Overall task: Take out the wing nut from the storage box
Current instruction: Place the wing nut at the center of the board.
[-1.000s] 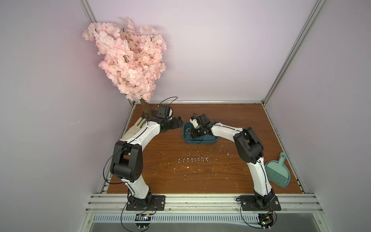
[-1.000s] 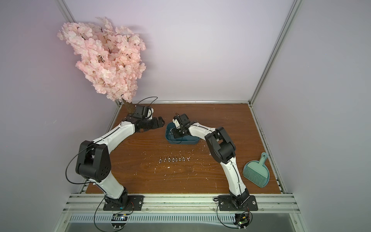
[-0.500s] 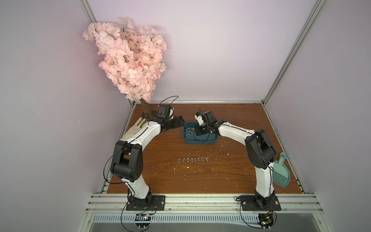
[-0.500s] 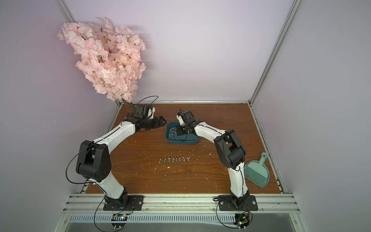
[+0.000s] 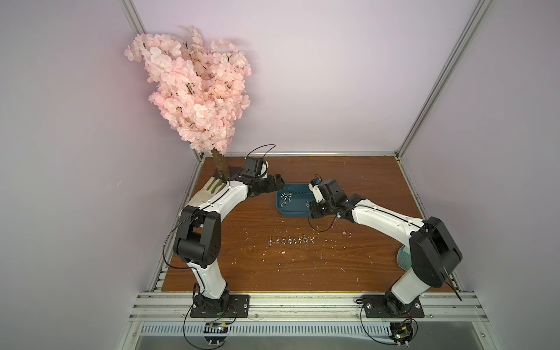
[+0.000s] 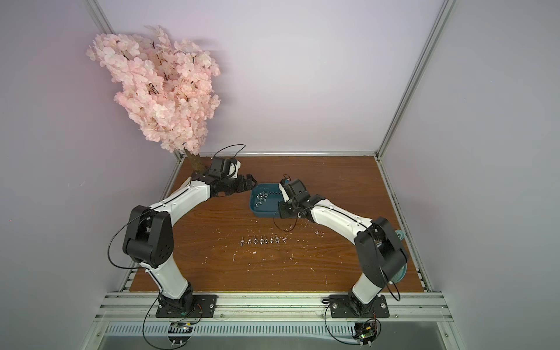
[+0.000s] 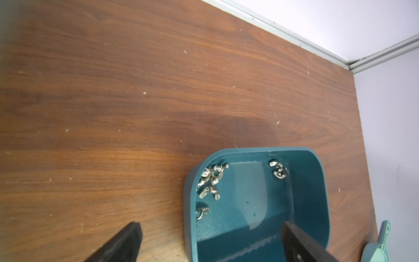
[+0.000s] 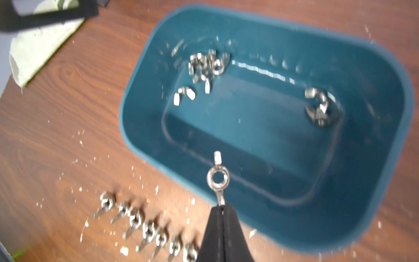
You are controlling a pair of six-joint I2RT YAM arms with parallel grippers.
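One wing nut [image 8: 217, 177] hangs by a wing from the right gripper [image 8: 221, 207], clamped shut on it. The gripper has pulled back from inside the box [image 8: 374, 68] to above its near rim. So the pick worked; next, probably the row of nuts [image 8: 147, 229] on the table. Left gripper [image 7: 210, 226] spread wide, empty, at the box's end.

**Soft even light, one view smeared**

Both top views bright, evenly lit, sharp. Left wrist view crisp; broad soft shadow on the table [image 7: 226, 127]. Right wrist view motion-blurred: storage box [image 8: 374, 158] smeared, glare streak on its far wall; wing nut [image 8: 217, 178] crisper.
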